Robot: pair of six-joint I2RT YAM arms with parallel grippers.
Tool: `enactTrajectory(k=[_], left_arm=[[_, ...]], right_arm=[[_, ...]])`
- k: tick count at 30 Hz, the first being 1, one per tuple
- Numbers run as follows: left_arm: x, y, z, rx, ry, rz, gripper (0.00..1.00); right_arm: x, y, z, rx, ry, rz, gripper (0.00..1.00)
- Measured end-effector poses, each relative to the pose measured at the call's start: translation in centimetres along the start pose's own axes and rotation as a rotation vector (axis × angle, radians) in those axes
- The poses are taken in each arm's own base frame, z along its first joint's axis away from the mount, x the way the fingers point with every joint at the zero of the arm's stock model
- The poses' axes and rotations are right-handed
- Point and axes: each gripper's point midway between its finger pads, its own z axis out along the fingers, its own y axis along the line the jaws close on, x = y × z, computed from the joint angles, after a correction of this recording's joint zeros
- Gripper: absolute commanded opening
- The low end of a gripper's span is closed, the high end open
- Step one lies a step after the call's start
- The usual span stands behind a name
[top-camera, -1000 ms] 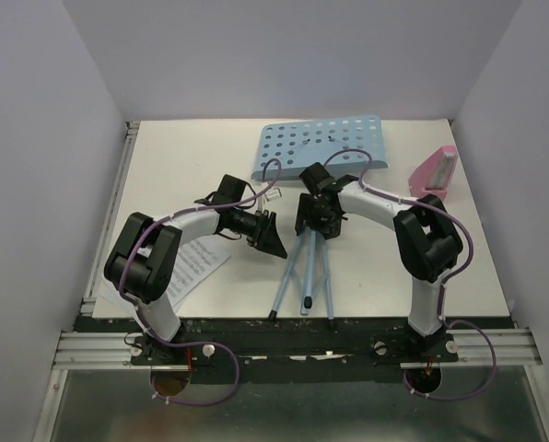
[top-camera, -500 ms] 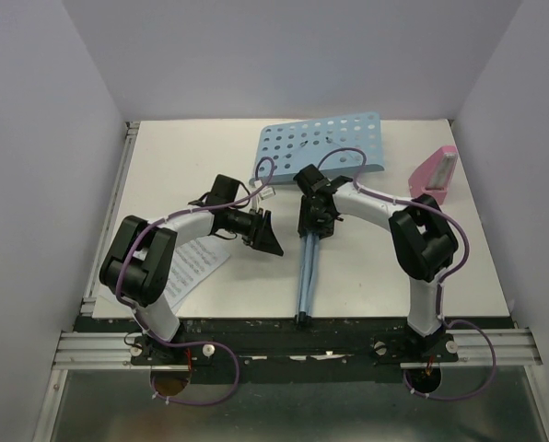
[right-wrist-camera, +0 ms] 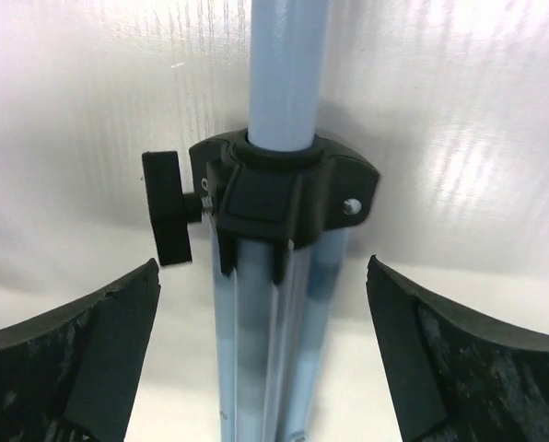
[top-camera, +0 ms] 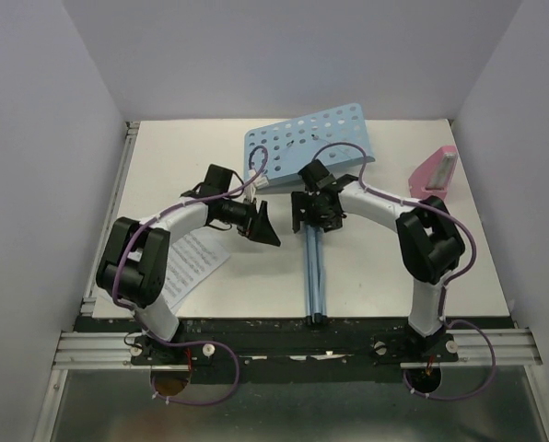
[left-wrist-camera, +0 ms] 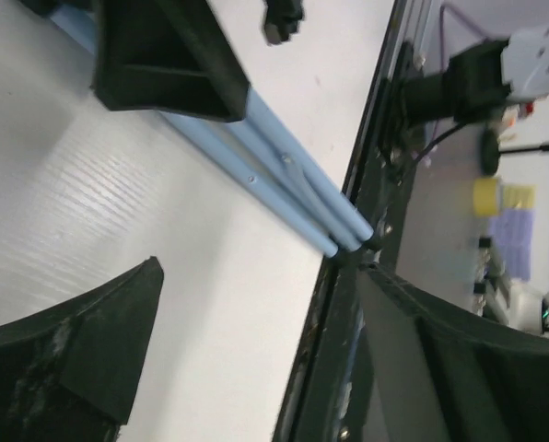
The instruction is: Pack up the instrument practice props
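Packing is looking barely begun from above: the music stand point(top-camera: 313, 267) is lying flat on the tabletop point(top-camera: 164, 166) with its legs gathered, the sheet music point(top-camera: 196, 258) is lying at the near left, and the metronome point(top-camera: 433, 172) is sitting at the far right. No container is showing.

Left wrist: the left gripper point(left-wrist-camera: 256, 359) is holding its jaws apart and empty, to the left of the stand's collar.

Right wrist: the right gripper point(right-wrist-camera: 261, 276) is holding its jaws wide either side of the stand's collar point(right-wrist-camera: 284, 193), touching nothing.

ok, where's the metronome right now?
Top view: the metronome lies at the far right of the table, close to its right edge, just right of the stand desk.
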Motion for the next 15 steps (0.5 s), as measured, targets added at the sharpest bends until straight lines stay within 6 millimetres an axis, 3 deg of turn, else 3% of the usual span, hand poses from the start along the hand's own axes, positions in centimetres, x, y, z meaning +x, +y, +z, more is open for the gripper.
enactTrajectory(k=[4,7,11,15], left_arm=[[-2.4,-0.5,-2.2,-0.04,-0.037,0.055,0.99],[-4.8,-0.6,-4.4,-0.09,-0.075,0.107,0.99],[-8.0,-0.2,-7.7,-0.197,-0.121,0.147,0.99],[-11.3,0.1,-11.6,-0.334,-0.171,0.17,0.99]], right_arm=[[-1.9,-0.6,-3.4,-0.059,-0.056,-0.034,1.0],[-4.9,-0.3,-9.4,-0.15,-0.203,-0.102,1.0],[-6.8,1.1,-17.0,-0.278,-0.361,-0.26,0.99],[-8.8,0.9,-21.5,-0.242,-0.449,-0.329,1.0]])
